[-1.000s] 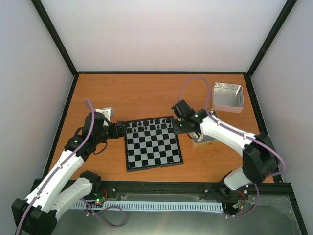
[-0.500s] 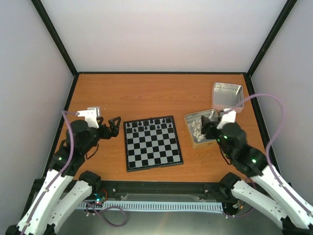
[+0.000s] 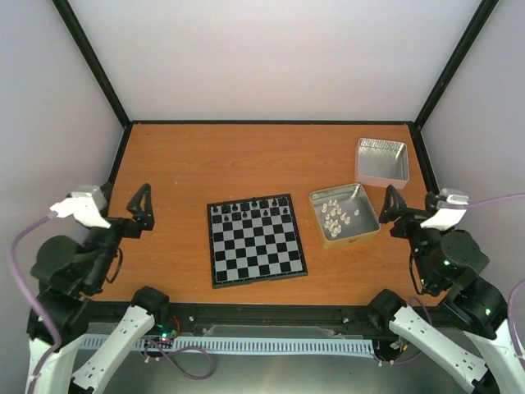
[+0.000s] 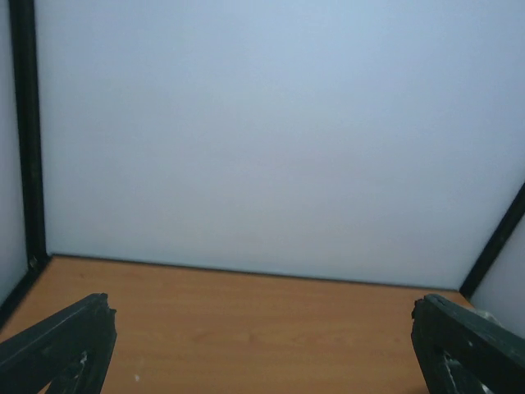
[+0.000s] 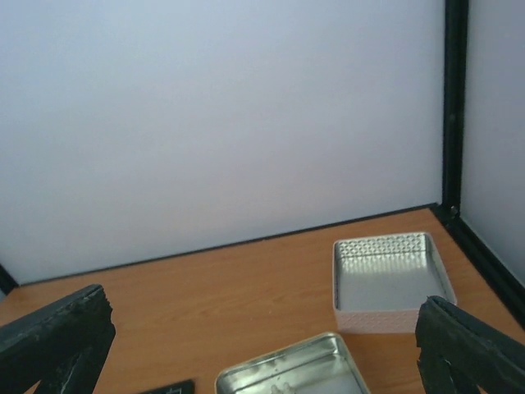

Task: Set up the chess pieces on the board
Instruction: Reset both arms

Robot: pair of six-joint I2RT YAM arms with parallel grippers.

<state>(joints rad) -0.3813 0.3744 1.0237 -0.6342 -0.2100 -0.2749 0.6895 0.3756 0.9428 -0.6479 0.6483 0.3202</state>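
The board lies flat in the middle of the table. Several tiny black chess pieces stand along its far edge. My left gripper is open and empty, raised well to the left of the board. The left wrist view shows its fingers wide apart over bare table. My right gripper is open and empty, raised to the right of the tins. The right wrist view shows its fingers wide apart, with a corner of the board at the bottom edge.
A shiny tin holding several cream-white pieces sits right of the board; it also shows in the right wrist view. An empty tin stands at the far right, and shows in the right wrist view. Black frame posts and white walls enclose the table.
Both arms have drawn back from the board's far corners to the near sides of the table and risen. Both grippers are empty.
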